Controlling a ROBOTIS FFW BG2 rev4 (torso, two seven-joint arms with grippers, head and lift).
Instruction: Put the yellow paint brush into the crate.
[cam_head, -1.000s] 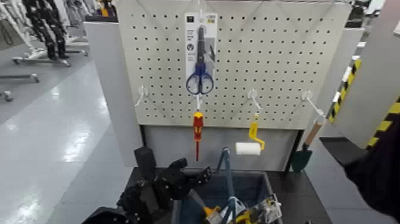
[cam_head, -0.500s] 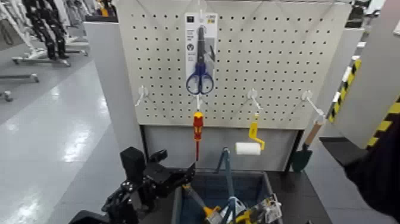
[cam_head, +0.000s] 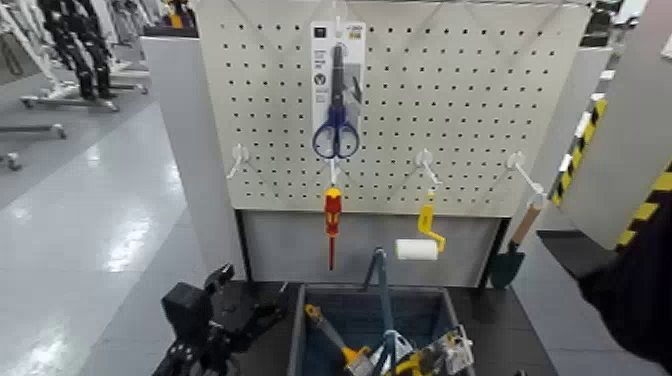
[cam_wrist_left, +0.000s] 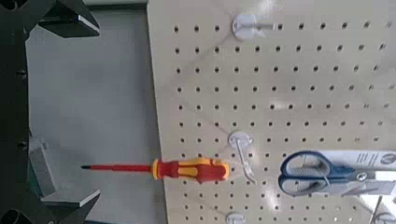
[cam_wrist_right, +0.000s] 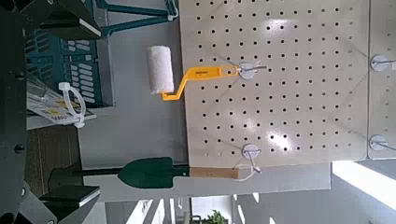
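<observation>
The yellow paint brush (cam_head: 329, 333) lies slanted inside the crate (cam_head: 420, 291), its yellow handle toward the near side. The crate is a dark blue-grey bin with an upright hoop handle (cam_head: 381, 285), standing below the pegboard. My left gripper (cam_head: 242, 296) hangs open and empty to the left of the crate, outside its rim. In the left wrist view its fingers (cam_wrist_left: 67, 19) stand wide apart with the pegboard and hanging tools beyond. The right gripper (cam_wrist_right: 58, 110) is open and empty too; its wrist view shows the crate (cam_wrist_right: 58, 62) off to one side.
On the pegboard (cam_head: 460, 90) hang blue scissors (cam_head: 336, 130), a red-and-yellow screwdriver (cam_head: 332, 215), a yellow-handled roller (cam_head: 418, 245) and a green trowel (cam_head: 507, 262). Packaged items (cam_head: 440, 353) lie in the crate's near right corner. A yellow-black striped post (cam_head: 578, 150) stands at the right.
My left arm has drawn back to the left, from over the crate's left rim to outside it. The brush stays lying in the crate.
</observation>
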